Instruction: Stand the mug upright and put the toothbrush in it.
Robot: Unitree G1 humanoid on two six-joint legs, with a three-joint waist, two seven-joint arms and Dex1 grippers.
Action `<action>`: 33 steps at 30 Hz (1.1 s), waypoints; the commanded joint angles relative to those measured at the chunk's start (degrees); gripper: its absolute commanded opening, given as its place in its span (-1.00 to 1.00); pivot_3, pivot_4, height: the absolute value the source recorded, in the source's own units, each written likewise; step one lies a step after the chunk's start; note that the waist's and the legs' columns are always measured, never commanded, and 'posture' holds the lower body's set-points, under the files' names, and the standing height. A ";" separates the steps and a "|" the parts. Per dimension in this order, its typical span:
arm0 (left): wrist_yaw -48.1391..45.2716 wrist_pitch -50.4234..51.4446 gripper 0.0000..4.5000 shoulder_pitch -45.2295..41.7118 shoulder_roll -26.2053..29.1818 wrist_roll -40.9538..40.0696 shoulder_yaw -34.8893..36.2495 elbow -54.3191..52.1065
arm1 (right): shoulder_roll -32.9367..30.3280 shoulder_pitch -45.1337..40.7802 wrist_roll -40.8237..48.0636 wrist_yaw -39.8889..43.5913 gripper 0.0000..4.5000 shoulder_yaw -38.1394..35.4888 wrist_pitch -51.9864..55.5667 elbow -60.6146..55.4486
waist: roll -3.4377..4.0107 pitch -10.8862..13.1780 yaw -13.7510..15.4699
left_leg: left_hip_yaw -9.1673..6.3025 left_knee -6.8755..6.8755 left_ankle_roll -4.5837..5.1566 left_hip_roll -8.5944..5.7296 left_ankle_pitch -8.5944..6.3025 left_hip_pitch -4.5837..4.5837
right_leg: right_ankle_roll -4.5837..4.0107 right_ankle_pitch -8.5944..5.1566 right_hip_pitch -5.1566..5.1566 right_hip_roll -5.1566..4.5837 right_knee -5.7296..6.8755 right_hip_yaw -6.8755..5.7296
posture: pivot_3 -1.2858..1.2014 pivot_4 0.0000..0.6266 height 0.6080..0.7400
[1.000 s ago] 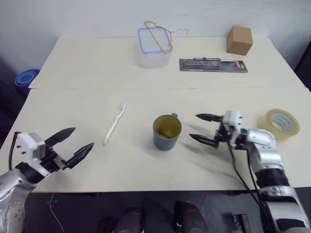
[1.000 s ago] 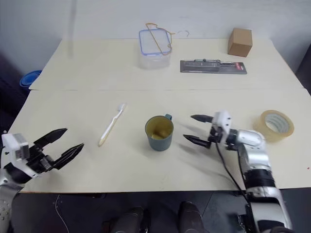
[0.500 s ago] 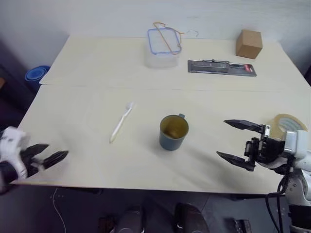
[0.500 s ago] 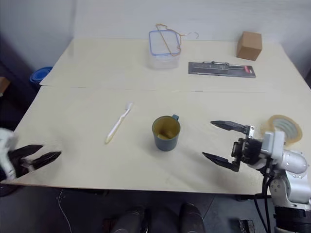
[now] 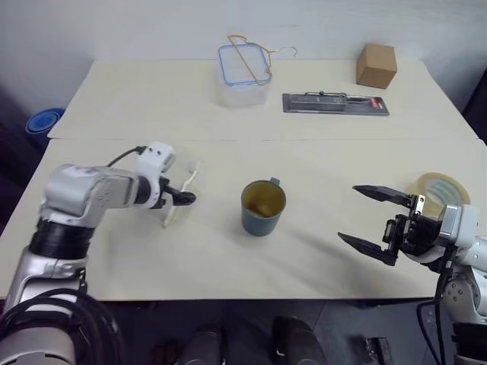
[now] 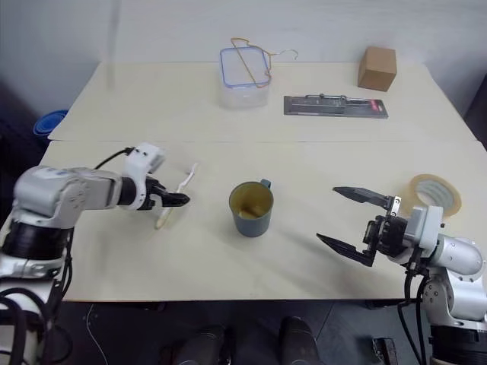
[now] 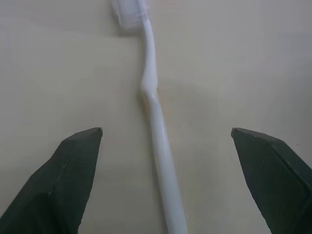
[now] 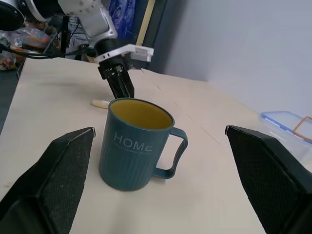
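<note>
1. The right gripper (image 5: pixel 378 223) hangs over the right side of the table (image 5: pixel 228 258), its two black fingers spread wide and holding nothing.
2. The mug (image 5: pixel 263 207) stands upright, well apart from the right gripper, on the side its fingers point to. Its handle is turned to the far side, and the word HOME shows on its wall in the right wrist view.
3. The left gripper (image 7: pixel 165 139) is tilted down over the toothbrush (image 5: pixel 181 195), fingers spread, one on each side of the handle, with a gap on both sides.
4. The toothbrush lies flat, its bristled head away from this gripper; the mug is near, on its right.
5. Far beyond both grippers stand a clear box (image 5: pixel 242 73), a flat tool pack (image 5: pixel 335 103) and a small carton (image 5: pixel 376 65).
</note>
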 commanded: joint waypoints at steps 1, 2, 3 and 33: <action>-3.82 -1.89 0.82 -2.52 -0.91 3.65 -4.59 4.05 | 0.48 0.56 0.88 -1.14 1.00 -0.77 -1.05 -2.19 | 0.00 0.00 0.10 | 0.01 0.02 0.00 0.02 0.00 -0.01 | 0.00 0.00 0.00 0.00 0.00 0.01 | 0.03 -0.52 1.00; -4.97 -2.82 0.73 -3.02 -1.21 4.46 -5.81 4.73 | 0.63 0.71 0.80 -1.56 1.00 -0.98 -1.15 -2.26 | -0.01 0.00 0.24 | 0.02 0.03 0.00 0.03 0.00 0.01 | 0.00 0.00 0.03 -0.01 0.00 0.04 | 0.03 -0.52 1.00; -5.48 -4.13 0.60 -3.30 -1.57 5.65 -6.51 5.41 | 0.72 0.89 0.71 -1.79 1.00 -1.13 -1.32 -2.25 | 0.00 0.00 0.49 | 0.02 0.03 0.00 0.04 0.00 0.01 | 0.00 0.00 0.03 -0.01 0.00 0.04 | 0.03 -0.52 1.00; -38.83 -52.81 -0.97 2.49 -33.52 -6.72 12.03 2.25 | 2.32 22.31 6.01 7.09 1.00 -15.35 -11.96 4.16 | -0.08 0.01 1.19 | 0.16 0.07 0.02 0.07 -0.03 0.44 | 0.07 0.04 0.70 0.24 -0.51 0.01 | 0.03 -0.52 1.00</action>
